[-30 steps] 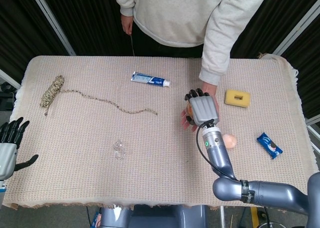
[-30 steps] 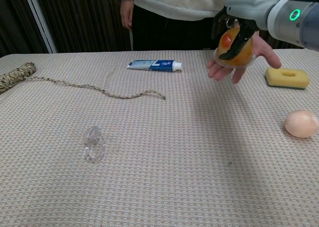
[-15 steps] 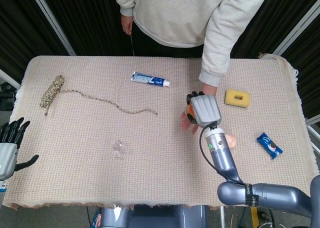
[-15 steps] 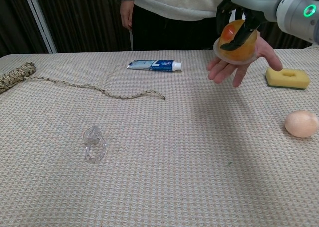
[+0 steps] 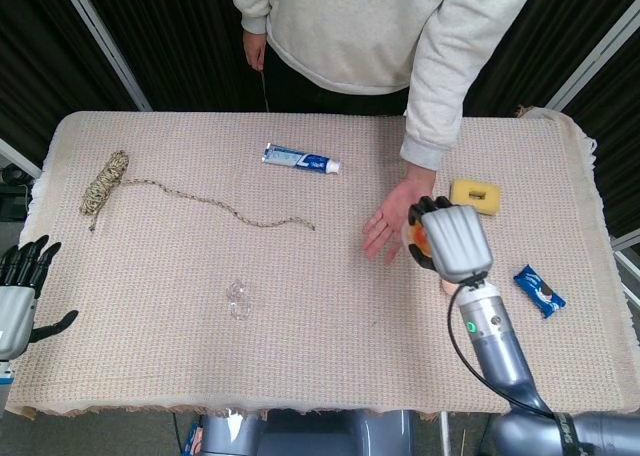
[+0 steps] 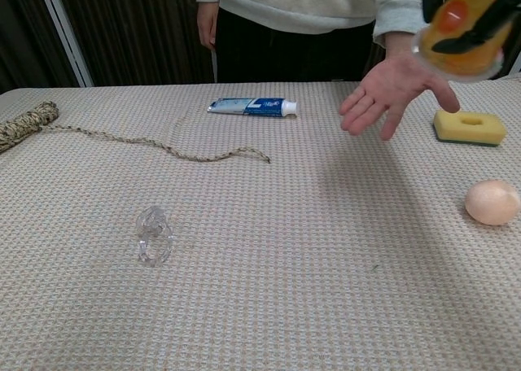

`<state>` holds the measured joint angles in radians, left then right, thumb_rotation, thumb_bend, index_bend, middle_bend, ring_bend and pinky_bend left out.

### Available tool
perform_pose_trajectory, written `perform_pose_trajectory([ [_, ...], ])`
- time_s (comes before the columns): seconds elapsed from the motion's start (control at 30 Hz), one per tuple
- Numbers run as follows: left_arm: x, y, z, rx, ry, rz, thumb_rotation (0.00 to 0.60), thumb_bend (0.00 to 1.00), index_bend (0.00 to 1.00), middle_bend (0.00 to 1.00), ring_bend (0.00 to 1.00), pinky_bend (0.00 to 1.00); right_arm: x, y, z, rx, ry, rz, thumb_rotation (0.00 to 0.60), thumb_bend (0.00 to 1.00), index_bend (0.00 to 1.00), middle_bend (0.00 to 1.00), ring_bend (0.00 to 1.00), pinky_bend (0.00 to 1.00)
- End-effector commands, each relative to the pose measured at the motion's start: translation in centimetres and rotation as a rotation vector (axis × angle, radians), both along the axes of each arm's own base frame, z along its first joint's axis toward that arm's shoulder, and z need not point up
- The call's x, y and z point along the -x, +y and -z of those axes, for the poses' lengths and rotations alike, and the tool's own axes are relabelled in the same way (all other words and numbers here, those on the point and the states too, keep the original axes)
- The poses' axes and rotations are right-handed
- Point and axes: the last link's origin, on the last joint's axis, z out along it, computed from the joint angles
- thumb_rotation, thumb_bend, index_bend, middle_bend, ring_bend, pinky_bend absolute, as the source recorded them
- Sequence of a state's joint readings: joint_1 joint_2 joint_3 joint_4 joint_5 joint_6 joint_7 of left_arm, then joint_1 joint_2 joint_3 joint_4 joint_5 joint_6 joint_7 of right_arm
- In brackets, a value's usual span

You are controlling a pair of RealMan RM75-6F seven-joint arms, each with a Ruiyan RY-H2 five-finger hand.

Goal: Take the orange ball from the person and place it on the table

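My right hand point(image 5: 452, 239) grips the orange ball point(image 6: 464, 33), lifted off the person's open palm point(image 6: 391, 90) and well above the table. In the head view only a sliver of the orange ball point(image 5: 421, 242) peeks out at the hand's left edge. The person's hand point(image 5: 390, 217) stays flat and empty, just left of mine. The chest view shows dark fingers point(image 6: 480, 28) wrapped over the ball at the top right corner. My left hand point(image 5: 20, 291) hangs open off the table's left edge, holding nothing.
On the woven tablecloth point(image 5: 300, 306) lie a toothpaste tube point(image 5: 300, 160), a rope with coil point(image 5: 104, 182), a clear crumpled piece point(image 5: 239, 298), a yellow sponge point(image 5: 475, 196), a peach egg-shaped object point(image 6: 491, 202) and a blue packet point(image 5: 539, 290). The person stands at the far edge.
My right hand has lifted the orange ball off the person's palm and carried it to the right and upward. The person's hand now lies empty. My left hand has not moved.
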<state>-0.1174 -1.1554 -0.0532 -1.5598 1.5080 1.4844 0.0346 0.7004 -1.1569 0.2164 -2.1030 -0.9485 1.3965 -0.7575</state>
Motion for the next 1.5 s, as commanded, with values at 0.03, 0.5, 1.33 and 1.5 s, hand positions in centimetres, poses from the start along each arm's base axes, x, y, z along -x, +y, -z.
perform_pose_trajectory([
  [0.03,0.0,0.0,0.0,0.001,0.002,0.002,0.600,0.20,0.00,0.00,0.00,0.00,3.0,2.1,-1.0,0.002,-0.004,0.060,0.600,0.32,0.69,0.57,0.54,0.70],
  [0.5,-0.1,-0.1,0.0,-0.005,0.006,0.001,0.600,0.20,0.00,0.00,0.00,0.00,11.9,6.4,3.9,-0.096,-0.074,0.284,0.600,0.32,0.69,0.57,0.53,0.70],
  [1.33,0.0,0.0,0.0,0.001,-0.010,-0.004,0.600,0.20,0.00,0.00,0.00,0.00,12.3,7.3,6.9,-0.191,-0.121,0.315,0.600,0.14,0.26,0.02,0.00,0.05],
  [1.5,0.0,0.0,0.0,-0.002,-0.013,-0.006,0.600,0.20,0.00,0.00,0.00,0.00,13.4,7.5,4.3,-0.120,-0.083,0.266,0.600,0.13,0.24,0.00,0.00,0.02],
])
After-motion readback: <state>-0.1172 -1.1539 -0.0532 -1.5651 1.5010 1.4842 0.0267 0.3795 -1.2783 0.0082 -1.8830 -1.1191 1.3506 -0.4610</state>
